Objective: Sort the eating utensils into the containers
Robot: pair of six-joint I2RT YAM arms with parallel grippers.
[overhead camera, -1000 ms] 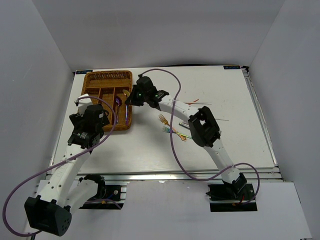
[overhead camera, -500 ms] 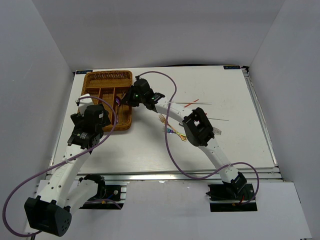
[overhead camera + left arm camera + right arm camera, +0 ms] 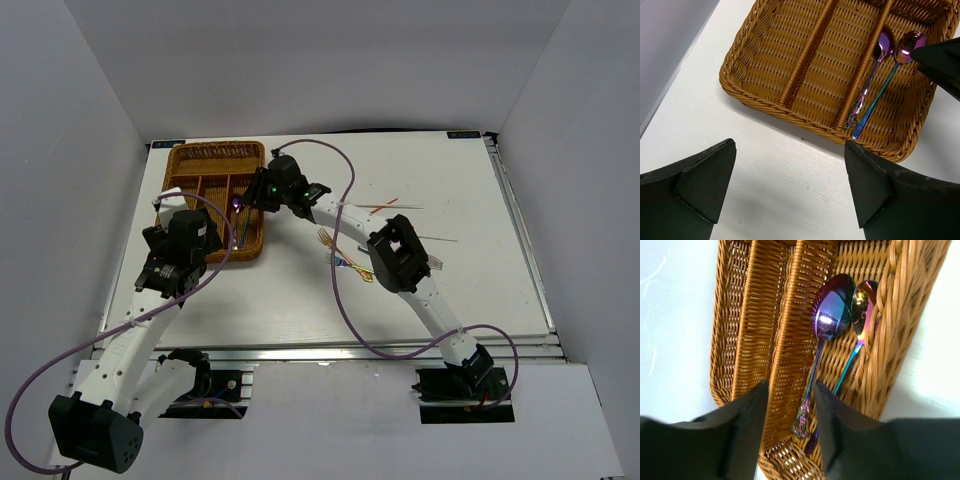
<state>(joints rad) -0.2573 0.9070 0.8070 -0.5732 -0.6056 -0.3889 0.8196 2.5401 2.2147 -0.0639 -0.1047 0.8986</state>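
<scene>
The brown wicker tray point(image 3: 190, 160) stands at the back left. Two iridescent purple spoons lie side by side in its rightmost long slot: an ornate-handled one point(image 3: 827, 320) point(image 3: 883, 42) and a slimmer one point(image 3: 863, 300) point(image 3: 905, 45). My right gripper point(image 3: 791, 390) point(image 3: 245, 203) hovers low over that slot, open, with the ornate handle lying free below the gap. My left gripper point(image 3: 790, 150) point(image 3: 163, 203) is wide open over bare table by the tray's near corner, holding nothing.
More utensils lie on the table right of the tray: a gold fork point(image 3: 327, 238), a small crossed pile point(image 3: 350, 265), and thin red point(image 3: 383, 205) and white point(image 3: 435, 239) chopsticks. The tray's other two long slots point(image 3: 805, 55) hold nothing.
My right gripper moved left over the tray's right slot and opened, letting go of a purple spoon that now lies in the slot. The left arm stayed put.
</scene>
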